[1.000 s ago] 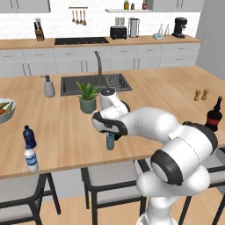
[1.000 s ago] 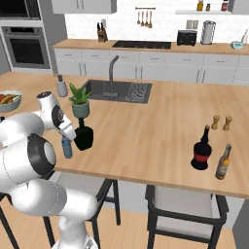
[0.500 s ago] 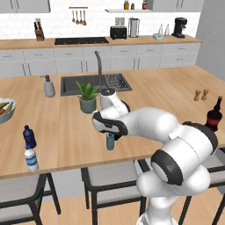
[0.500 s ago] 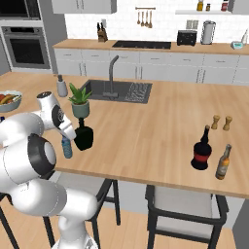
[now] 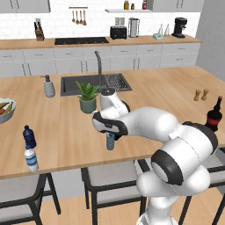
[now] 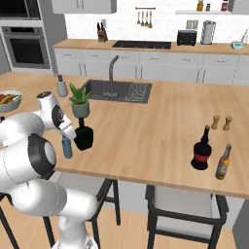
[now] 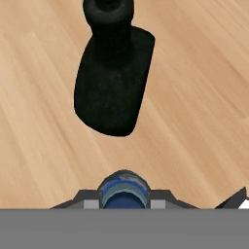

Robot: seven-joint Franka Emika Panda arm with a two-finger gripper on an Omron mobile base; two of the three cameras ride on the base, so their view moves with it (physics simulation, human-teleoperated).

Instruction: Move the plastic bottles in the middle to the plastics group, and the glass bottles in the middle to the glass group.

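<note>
Near the front edge of the wooden surface [image 5: 70, 136], a small translucent pale blue-grey plastic bottle [image 5: 110, 141] is seen standing upright beneath the robot's hand [image 5: 110, 132]. From the hand view, the bottle's round top [image 7: 124, 190] is seen sitting right between the two dark fingers [image 7: 87, 203], which appear pressed against it on either side, so the hand is taken to be pinching this bottle. Just beyond it, a squat all-black glass bottle with a short narrow neck [image 6: 83, 136] is seen upright, close beside the pale bottle but apart from it; it is also seen from above in the hand view [image 7: 114, 73]. A small potted green plant [image 5: 88, 96] stands just behind, near the sink [image 5: 79, 83].

Far to the left, near the front edge, a dark navy-blue small bottle with a blue cap [image 5: 29, 136] and a clear-white slim bottle with a blue label band [image 5: 31, 159] are seen upright just beside each other. Far to the right, a dark bottle with a red-labelled body and long thin neck [image 6: 201, 150] stands upright, with an amber bottle [image 6: 223, 162] just beside it and two small shakers [image 6: 221, 122] behind.
</note>
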